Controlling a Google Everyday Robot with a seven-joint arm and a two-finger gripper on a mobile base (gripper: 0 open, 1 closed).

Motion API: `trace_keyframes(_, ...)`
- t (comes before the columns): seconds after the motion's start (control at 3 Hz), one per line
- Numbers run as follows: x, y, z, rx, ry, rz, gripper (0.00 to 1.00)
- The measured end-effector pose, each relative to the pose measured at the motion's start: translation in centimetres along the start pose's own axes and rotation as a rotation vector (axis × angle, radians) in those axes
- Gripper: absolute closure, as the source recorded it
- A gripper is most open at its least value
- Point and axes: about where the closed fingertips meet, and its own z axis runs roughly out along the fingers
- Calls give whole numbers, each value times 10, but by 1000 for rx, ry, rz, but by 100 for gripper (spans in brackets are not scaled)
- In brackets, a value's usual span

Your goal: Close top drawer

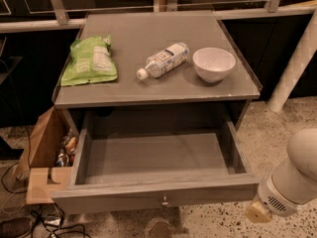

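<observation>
The top drawer point(148, 158) of the grey cabinet stands pulled far out, and its deep box is empty. Its front panel point(124, 198) faces me at the bottom of the view, with a small round metal knob point(164, 201) at its centre. My gripper point(258, 212) is at the lower right, at the end of the white arm point(297, 175). It is just off the right end of the drawer's front panel, above the floor. No other drawers show.
On the cabinet top point(163, 90) lie a green snack bag point(90, 61), a plastic bottle point(163, 60) on its side and a white bowl point(213, 64). A cardboard box point(43, 152) with items stands at the left, with cables point(44, 222) on the speckled floor. A white post point(296, 58) leans at the right.
</observation>
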Motion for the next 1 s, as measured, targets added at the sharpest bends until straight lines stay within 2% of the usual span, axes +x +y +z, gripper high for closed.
trace_keyframes(0.33, -15, -3, 0, -35, -57, 8, 100)
trace_keyframes(0.67, -58, -12, 20, -30, -51, -28, 100)
trace_keyframes(1.0, -59, -12, 20, -30, -50, -29, 100)
